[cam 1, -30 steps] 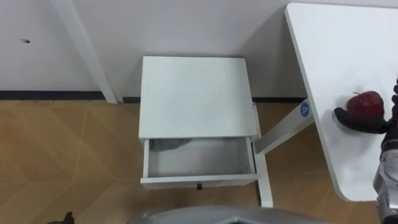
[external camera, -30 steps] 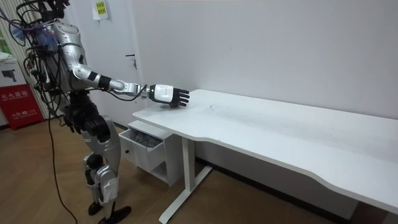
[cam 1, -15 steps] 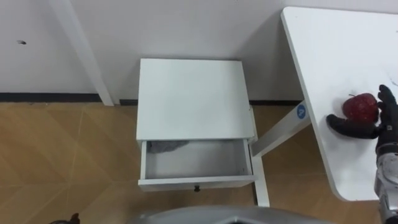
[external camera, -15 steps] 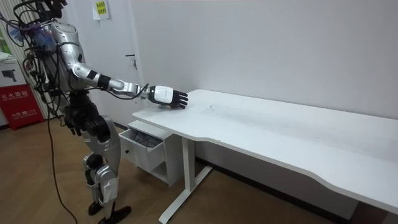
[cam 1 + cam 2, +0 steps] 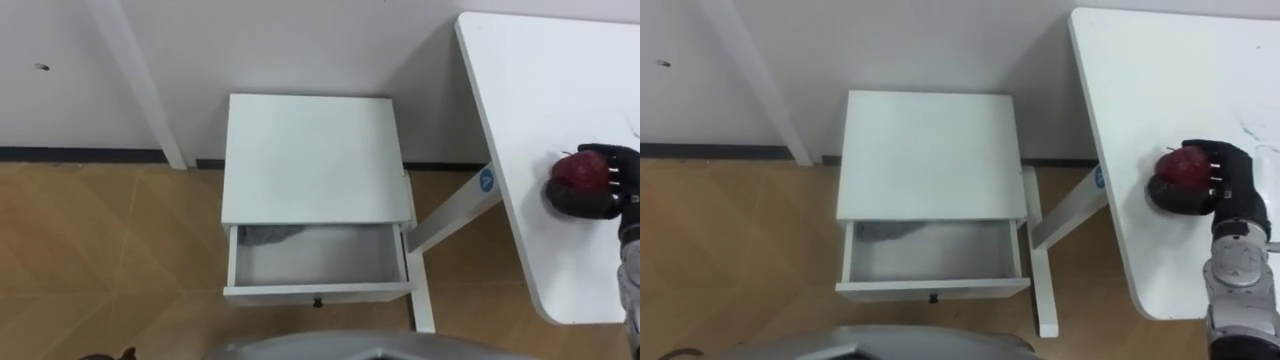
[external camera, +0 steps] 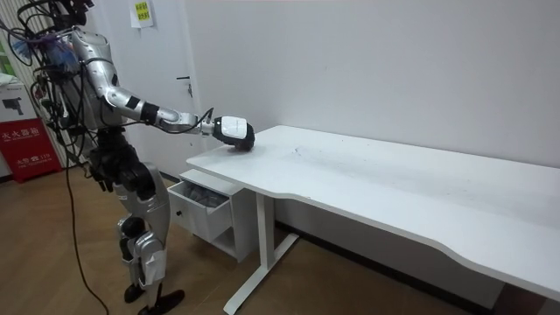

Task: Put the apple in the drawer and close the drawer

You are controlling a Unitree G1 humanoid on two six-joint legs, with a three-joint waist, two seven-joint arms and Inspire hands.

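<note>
Wraps the right hand [image 5: 1218, 190] round the apple [image 5: 1178, 166], fingers curled over it, up on the tabletop [image 5: 1160, 80], well right of the open drawer [image 5: 930, 255]. Looks firm, smooth, light, easily bruised: calls for a hold across its widest part, gentle squeeze.

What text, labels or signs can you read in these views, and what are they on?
Blue round sticker on the desk leg: white mark, too small to read.
Yellow notice on the wall: too blurred to read.
Red board at the room view's left: characters too small to read.
</note>
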